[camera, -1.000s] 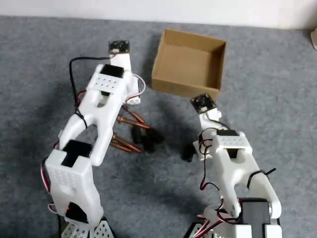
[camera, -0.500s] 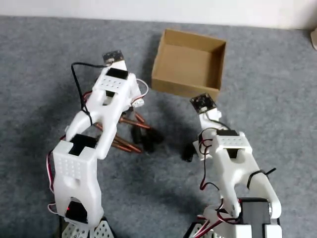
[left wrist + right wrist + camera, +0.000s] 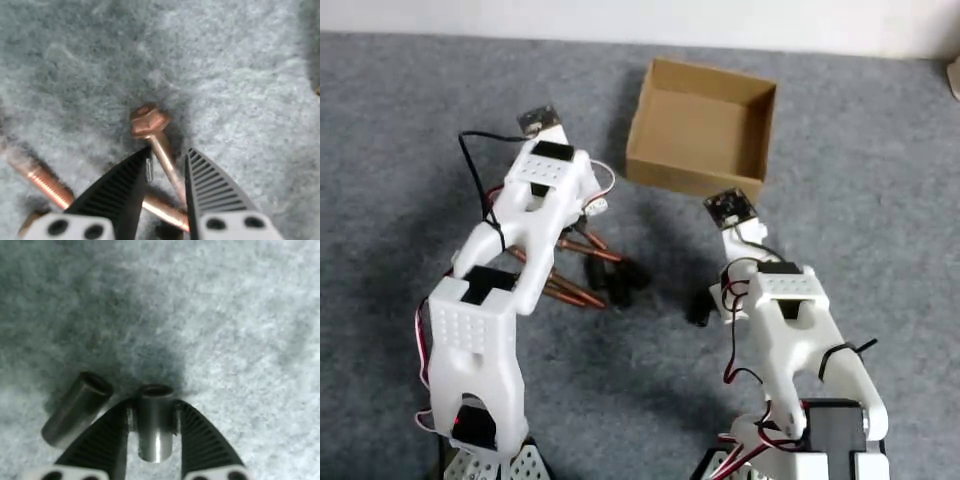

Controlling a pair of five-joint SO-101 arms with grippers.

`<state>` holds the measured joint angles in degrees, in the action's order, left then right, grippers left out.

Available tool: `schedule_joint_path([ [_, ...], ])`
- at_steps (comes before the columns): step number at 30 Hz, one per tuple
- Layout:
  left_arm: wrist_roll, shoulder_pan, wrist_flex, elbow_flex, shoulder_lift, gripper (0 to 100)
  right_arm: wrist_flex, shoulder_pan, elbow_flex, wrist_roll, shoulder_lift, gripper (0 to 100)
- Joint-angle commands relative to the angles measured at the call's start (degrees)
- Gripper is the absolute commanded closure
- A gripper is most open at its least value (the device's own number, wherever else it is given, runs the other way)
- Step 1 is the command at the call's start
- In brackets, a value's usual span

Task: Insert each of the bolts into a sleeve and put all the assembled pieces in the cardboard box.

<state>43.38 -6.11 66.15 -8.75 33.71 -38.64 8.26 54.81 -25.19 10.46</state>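
Left arm (image 3: 525, 225) back, hand (image 3: 169, 151) astride bolt (image 3: 149, 121)

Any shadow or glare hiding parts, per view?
Right wrist view: deep shadow on the carpet beyond the sleeve in the right end effector, highlight on its wall. Left wrist view: bolt evenly lit. High view: soft shadows, no glare.

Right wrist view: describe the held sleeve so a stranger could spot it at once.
On the grey mat near the cardboard box, find the right tool. Of two dark sleeves at its tip, the held sleeve sits pinched between the fingers, open end pointing away; the other sleeve lies loose, slanted, outside one finger.
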Motion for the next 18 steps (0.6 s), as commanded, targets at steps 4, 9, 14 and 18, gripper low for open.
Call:
schedule_joint_path([
  [4, 0.0, 0.66, 1.76, -3.82, 5.58, 89, 1.71, 0.04, -0.13, -0.18, -0.66, 99.4],
  [9, 0.0, 0.66, 10.29, -10.33, 7.34, 90, 1.71, 0.04, -0.13, -0.18, -0.66, 99.4],
  [14, -0.7, 0.13, 12.57, -12.44, 9.27, 99, 1.71, 0.04, -0.04, -0.18, -0.66, 99.4],
  [18, -7.91, -1.54, 12.66, -12.44, 8.84, 100, 1.63, 0.04, 0.13, -0.18, -0.31, 99.4],
])
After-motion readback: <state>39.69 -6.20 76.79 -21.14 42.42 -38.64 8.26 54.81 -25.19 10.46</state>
